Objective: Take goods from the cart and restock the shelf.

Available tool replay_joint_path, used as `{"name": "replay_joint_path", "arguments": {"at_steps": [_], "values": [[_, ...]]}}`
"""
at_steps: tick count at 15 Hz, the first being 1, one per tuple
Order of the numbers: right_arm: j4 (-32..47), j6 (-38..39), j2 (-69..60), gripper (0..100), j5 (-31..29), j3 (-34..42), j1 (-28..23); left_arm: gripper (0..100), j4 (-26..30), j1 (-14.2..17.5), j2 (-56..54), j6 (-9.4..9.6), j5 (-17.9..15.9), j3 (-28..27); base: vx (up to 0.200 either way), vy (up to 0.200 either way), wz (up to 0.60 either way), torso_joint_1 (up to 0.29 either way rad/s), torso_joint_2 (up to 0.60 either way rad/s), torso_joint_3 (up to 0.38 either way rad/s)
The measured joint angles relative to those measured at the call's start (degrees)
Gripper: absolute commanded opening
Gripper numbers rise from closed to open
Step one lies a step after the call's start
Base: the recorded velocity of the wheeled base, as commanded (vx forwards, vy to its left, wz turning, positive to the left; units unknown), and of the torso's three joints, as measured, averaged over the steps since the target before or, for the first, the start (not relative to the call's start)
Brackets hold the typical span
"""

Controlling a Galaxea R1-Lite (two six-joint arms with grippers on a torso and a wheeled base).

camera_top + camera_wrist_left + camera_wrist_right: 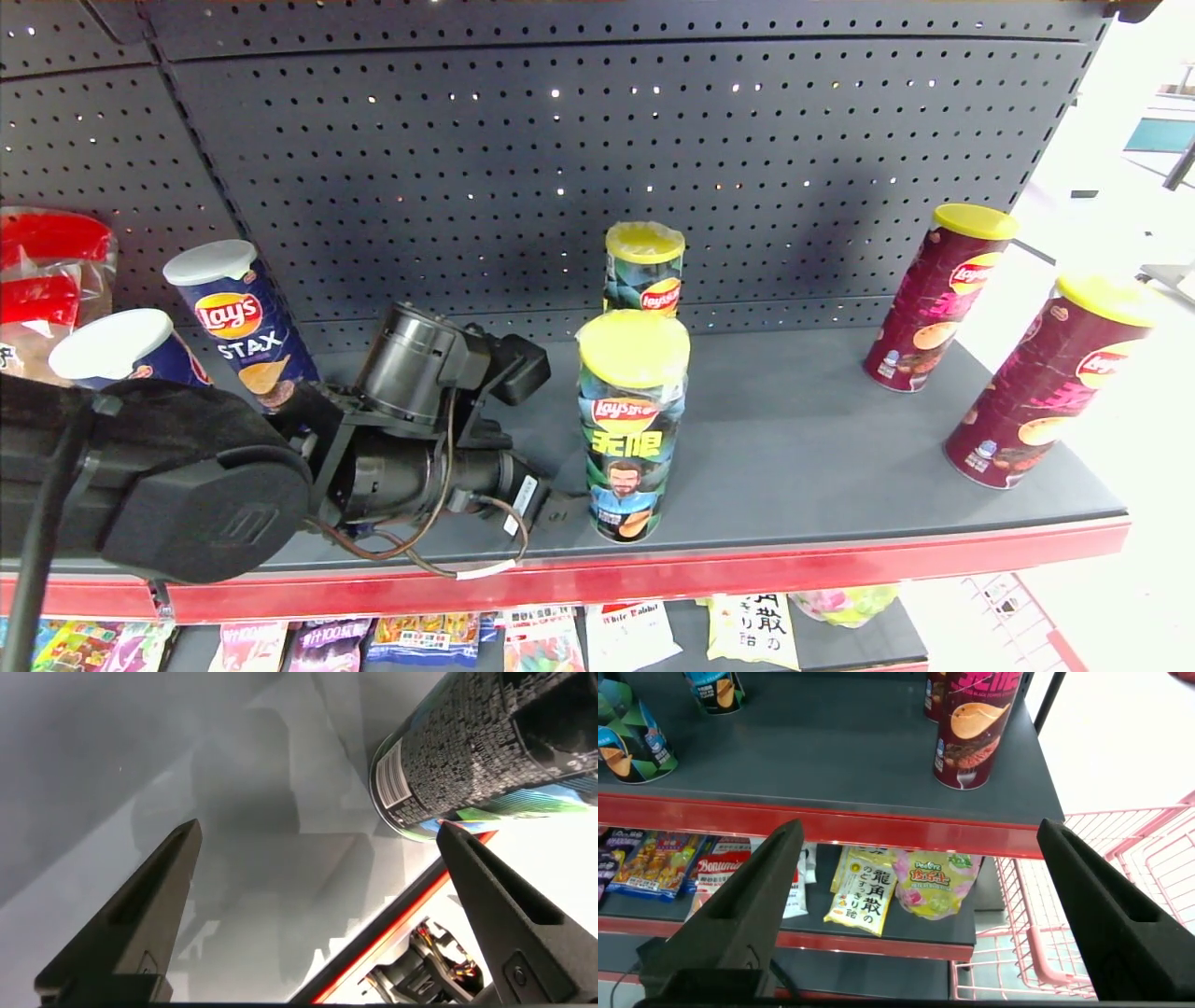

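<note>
The green cylindrical chip can with a yellow plastic lid (630, 439) stands upright on the dark grey metal shelf (794, 448), near its red front edge. The left end effector (318, 831) hangs wide and empty over the shelf, just beside that can. The right end effector (920, 826), also wide and empty, hangs in front of the shelf's red edge.

You are viewing the left arm (401, 467): black joints, grey motor housing (406, 359), looping cables (392, 553); left gripper (319, 828) showing dark tapered fingers (140, 915).
</note>
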Motion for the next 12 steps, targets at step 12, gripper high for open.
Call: {"name": "replay_joint_path", "arguments": {"at_steps": [12], "values": [[0.0, -0.01, -0.01, 100, -0.02, 0.0, 0.0, 100, -0.01, -0.05, -0.24, -0.06, -0.63, -0.05, 0.0, 0.0, 0.0, 0.0, 0.0, 0.0]]}}
